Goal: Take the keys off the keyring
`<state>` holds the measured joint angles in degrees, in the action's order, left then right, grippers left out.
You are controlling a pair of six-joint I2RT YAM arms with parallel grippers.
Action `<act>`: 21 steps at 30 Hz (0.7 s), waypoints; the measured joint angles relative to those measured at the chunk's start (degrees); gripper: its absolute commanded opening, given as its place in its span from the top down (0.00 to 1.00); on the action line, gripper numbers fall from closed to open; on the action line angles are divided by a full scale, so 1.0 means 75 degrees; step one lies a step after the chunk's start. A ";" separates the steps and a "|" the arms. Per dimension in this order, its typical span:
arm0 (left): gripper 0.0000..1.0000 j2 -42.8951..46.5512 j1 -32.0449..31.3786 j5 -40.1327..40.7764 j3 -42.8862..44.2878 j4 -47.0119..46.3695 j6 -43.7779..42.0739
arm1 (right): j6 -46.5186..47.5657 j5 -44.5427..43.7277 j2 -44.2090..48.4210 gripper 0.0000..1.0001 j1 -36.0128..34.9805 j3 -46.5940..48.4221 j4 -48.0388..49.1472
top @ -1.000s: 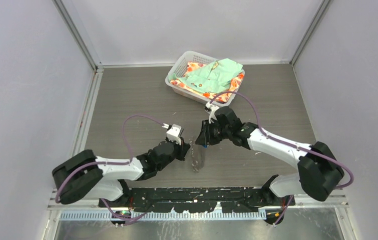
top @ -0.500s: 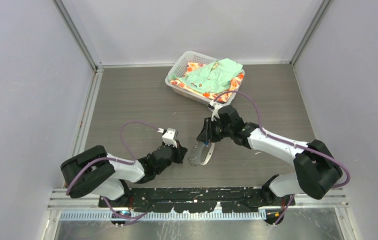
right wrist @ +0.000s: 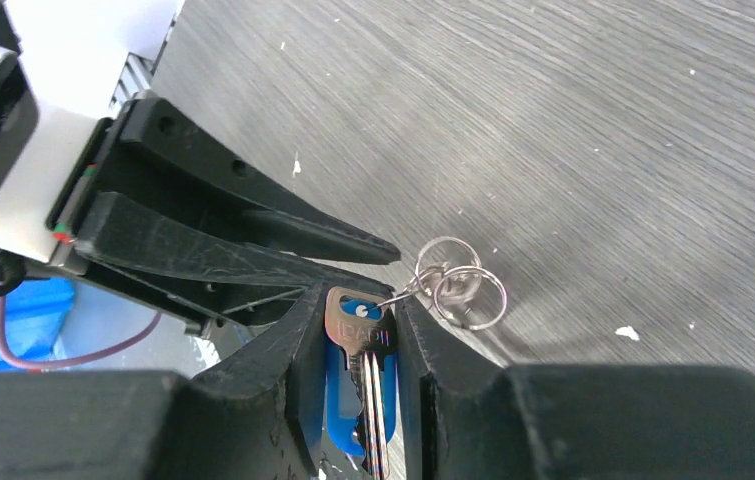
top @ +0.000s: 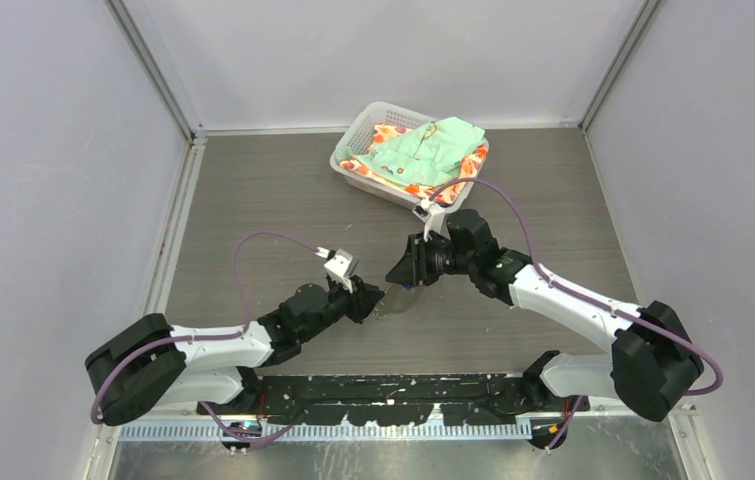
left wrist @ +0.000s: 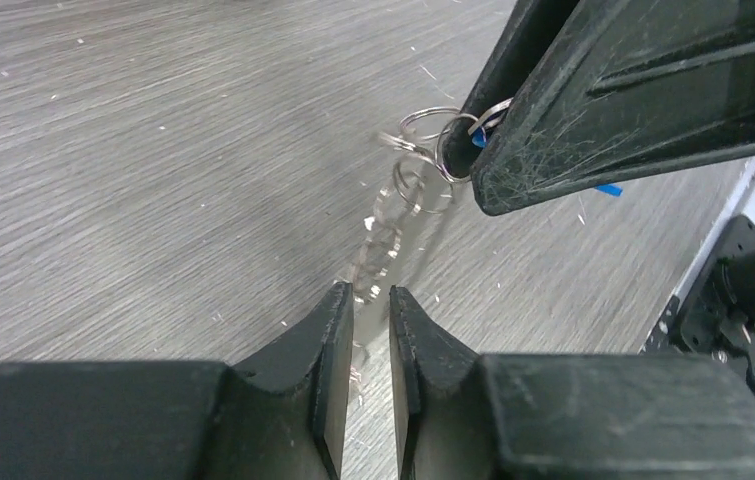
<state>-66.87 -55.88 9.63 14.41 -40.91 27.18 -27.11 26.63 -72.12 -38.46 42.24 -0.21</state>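
Note:
My right gripper is shut on the keys, a silver key lying over a bright blue one. Silvery split rings hang from the key head. In the left wrist view the rings sit by the right gripper's finger, and a blurred chain and pale strap of the keyring hang down beyond my left gripper, whose jaws are nearly closed but not holding them. In the top view both grippers, left and right, meet at mid-table with the keyring between them.
A white mesh basket with green and orange cloth stands at the back centre. Pale specks of debris lie on the grey wood-grain table. Grey walls close in both sides.
My left gripper has risen a little, still beside the right gripper. The strap that drooped toward the table still hangs loose from the right gripper, now blurred. The right gripper rose slightly.

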 measured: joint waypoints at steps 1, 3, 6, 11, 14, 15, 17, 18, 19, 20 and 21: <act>0.78 0.0012 0.0023 -0.0163 0.0000 -0.0015 -0.0128 | 0.0017 0.0050 0.0055 0.99 -0.0020 -0.0017 0.0029; 0.76 0.0012 0.0047 -0.0399 -0.0006 -0.0064 -0.0393 | 0.0058 0.0119 0.0166 0.99 -0.0067 -0.0064 0.0070; 0.76 0.0012 0.0052 -0.0644 -0.0117 -0.0425 -0.0813 | 0.0122 0.0207 0.0326 0.99 -0.0111 -0.0149 0.0079; 0.75 0.0038 0.0052 -0.0749 -0.0300 -0.0708 -0.1521 | 0.0204 0.0300 0.0510 0.99 -0.0160 -0.0248 0.0082; 0.74 0.0093 0.0052 -0.0784 -0.0300 -0.0793 -0.1897 | 0.0204 0.0338 0.0551 0.99 -0.0172 -0.0268 0.0082; 0.74 0.0108 0.0052 -0.0784 -0.0300 -0.0831 -0.1985 | 0.0207 0.0347 0.0554 0.99 -0.0178 -0.0268 0.0082; 0.74 0.0119 0.0052 -0.0784 -0.0300 -0.0941 -0.2154 | 0.0204 0.0356 0.0554 0.99 -0.0178 -0.0274 0.0082; 0.73 0.0119 0.0052 -0.0784 -0.0300 -0.1005 -0.2253 | 0.0204 0.0358 0.0554 0.99 -0.0181 -0.0277 0.0082; 0.73 0.0119 0.0052 -0.0801 -0.0300 -0.1055 -0.2317 | 0.0207 0.0361 0.0554 0.99 -0.0181 -0.0277 0.0082; 0.73 0.0119 0.0052 -0.0831 -0.0300 -0.1107 -0.2369 | 0.0207 0.0367 0.0554 0.99 -0.0189 -0.0277 0.0082; 0.73 0.0117 0.0052 -0.0842 -0.0300 -0.1172 -0.2451 | 0.0207 0.0376 0.0554 0.99 -0.0192 -0.0277 0.0082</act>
<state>-66.00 -55.48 3.31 12.16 -49.69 8.80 -25.56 29.45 -67.96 -39.90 40.16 0.40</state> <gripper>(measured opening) 0.264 0.322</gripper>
